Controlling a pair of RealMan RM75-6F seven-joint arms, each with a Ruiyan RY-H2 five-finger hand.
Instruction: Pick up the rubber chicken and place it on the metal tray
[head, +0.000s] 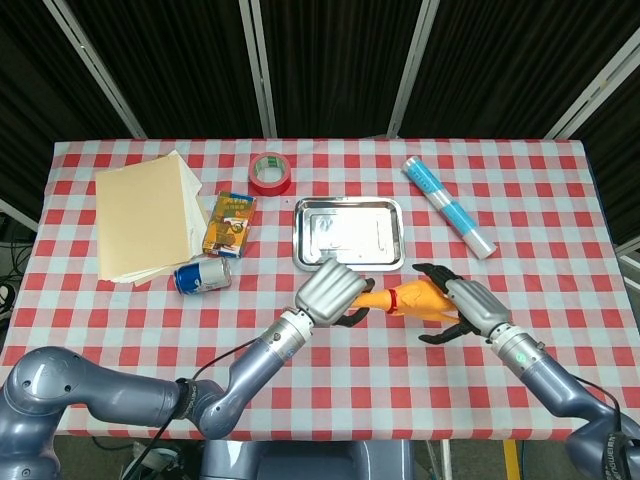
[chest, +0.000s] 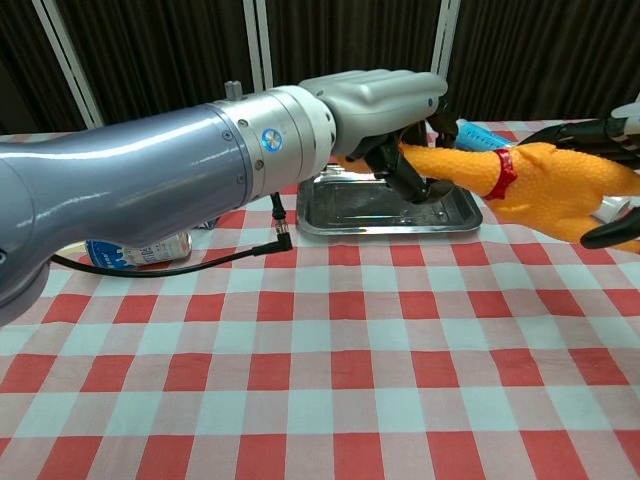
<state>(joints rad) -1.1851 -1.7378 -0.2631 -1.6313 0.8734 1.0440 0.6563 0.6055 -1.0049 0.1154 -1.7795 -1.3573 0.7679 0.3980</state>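
The orange rubber chicken (head: 415, 298) with a red collar hangs above the checkered cloth, just in front of the metal tray (head: 299, 235). My left hand (head: 328, 293) grips its head and neck end; in the chest view that hand (chest: 375, 100) is over the tray (chest: 340, 205). My right hand (head: 470, 305) is at the chicken's body (chest: 540, 185) with its fingers spread apart above and below it, no longer wrapped round it. The chicken's head is hidden inside the left hand.
A red tape roll (head: 270, 173), a small printed box (head: 230, 224), a blue can (head: 202, 276) on its side and a stack of beige folders (head: 145, 215) lie left of the tray. A blue and white tube (head: 450, 207) lies to its right.
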